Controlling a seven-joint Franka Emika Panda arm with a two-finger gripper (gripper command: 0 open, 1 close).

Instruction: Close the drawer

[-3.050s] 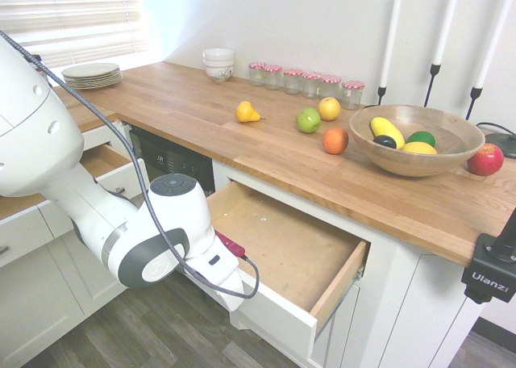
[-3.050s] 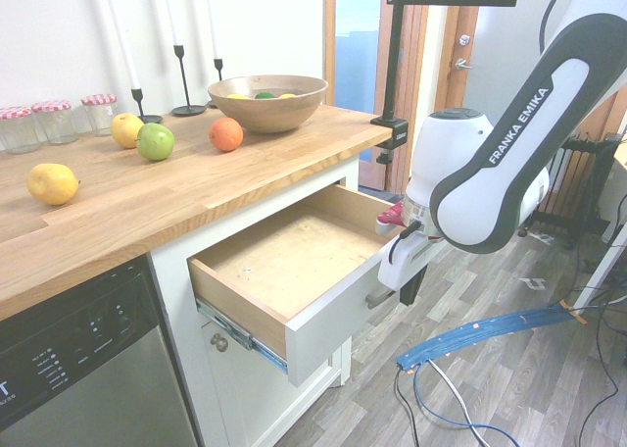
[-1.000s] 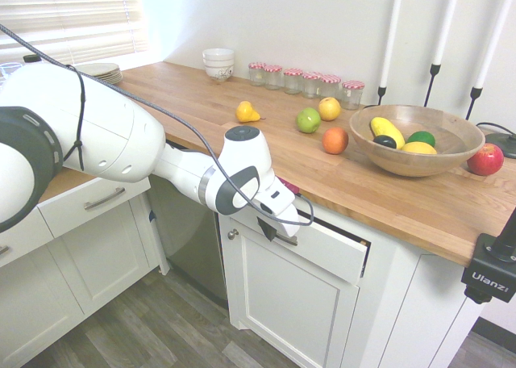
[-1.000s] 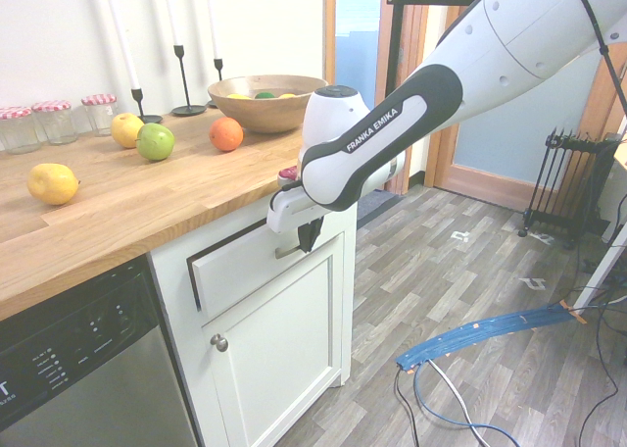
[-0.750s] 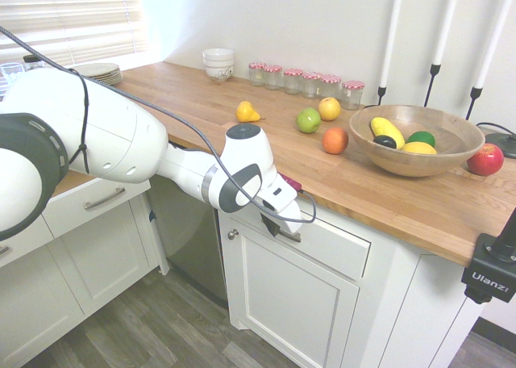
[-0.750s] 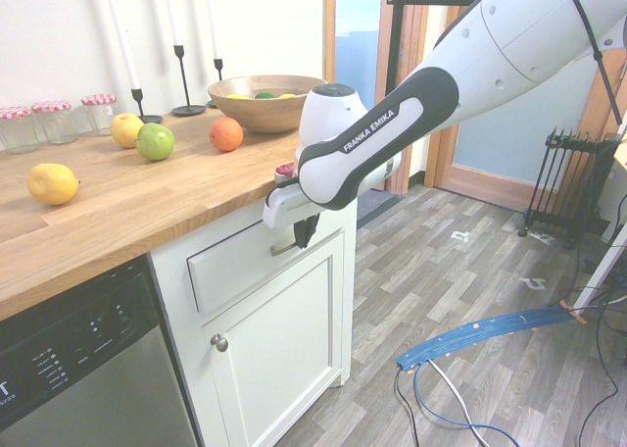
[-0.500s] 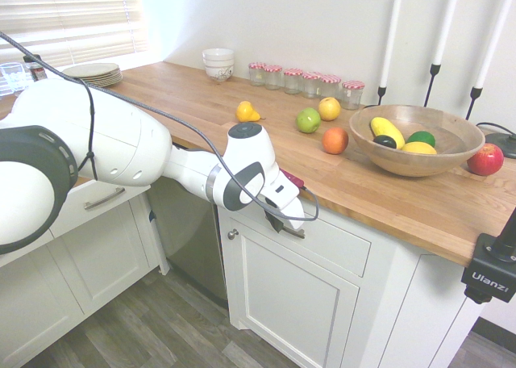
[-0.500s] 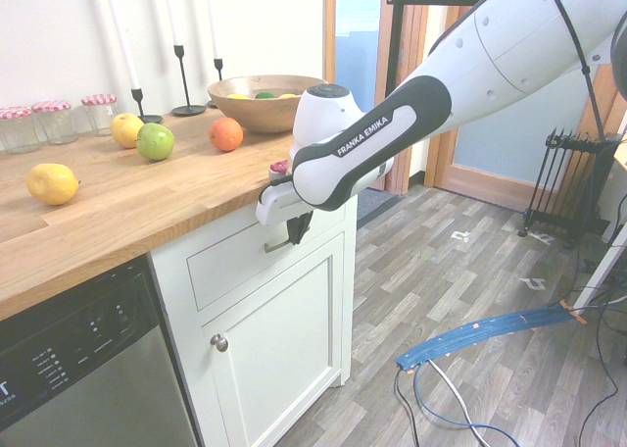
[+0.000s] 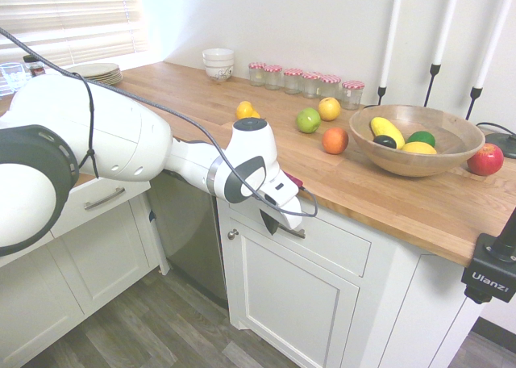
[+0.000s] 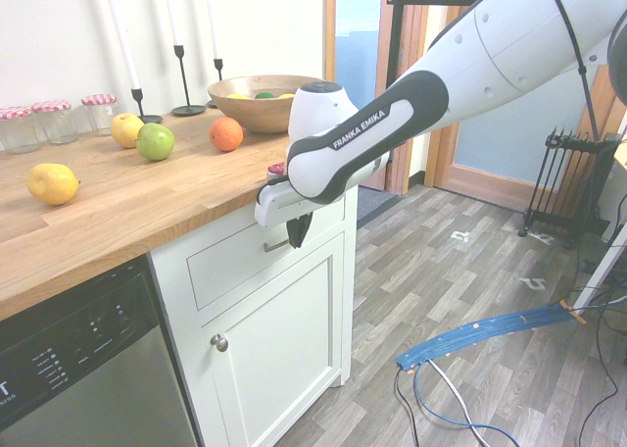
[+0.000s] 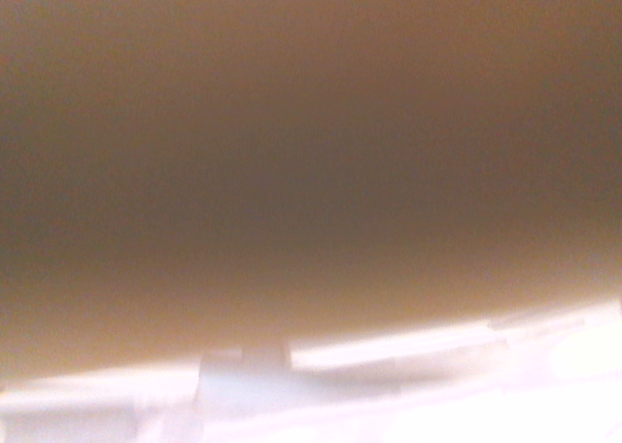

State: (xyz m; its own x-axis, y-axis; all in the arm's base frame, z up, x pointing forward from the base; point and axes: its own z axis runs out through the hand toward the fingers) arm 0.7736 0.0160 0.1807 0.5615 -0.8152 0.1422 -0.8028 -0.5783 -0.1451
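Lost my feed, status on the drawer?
Gripper at the handle, jaws shut. Drawer flush with the cabinet front, looks closed. Nothing in the way.

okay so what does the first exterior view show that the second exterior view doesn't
Only the first shows the stack of plates, white bowls, red apple and window blind. Only the second shows the doorway and the blue strip on the floor. Both show the drawer shut flush, the gripper at its handle, and the fruit bowl.
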